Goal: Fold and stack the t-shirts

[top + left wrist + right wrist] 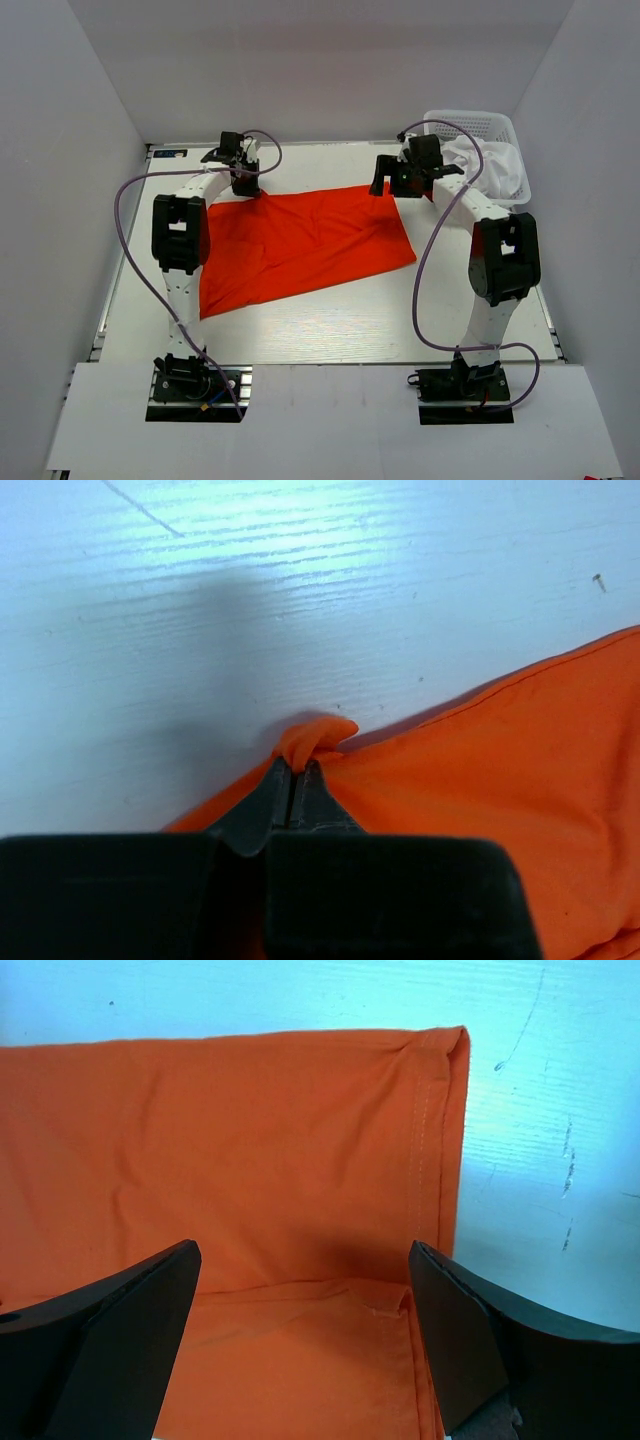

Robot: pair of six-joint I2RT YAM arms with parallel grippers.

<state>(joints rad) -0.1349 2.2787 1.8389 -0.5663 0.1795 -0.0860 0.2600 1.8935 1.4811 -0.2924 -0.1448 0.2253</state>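
Note:
The orange-red t-shirt (300, 245) lies spread flat across the middle of the table. My left gripper (243, 186) is at the shirt's far edge, toward the left. In the left wrist view it (297, 772) is shut on a small pinched fold of the orange cloth (520, 780). My right gripper (392, 186) hovers over the far right corner. It (305, 1265) stands open, its fingers (140, 1320) straddling a hemmed edge of the shirt (250, 1140) with nothing gripped. The white t-shirt (492, 165) lies bunched in the basket at the back right.
A white plastic lattice basket (470, 120) stands at the back right corner, close behind my right arm. White walls enclose the table on the left, right and back. Purple cables loop from both arms.

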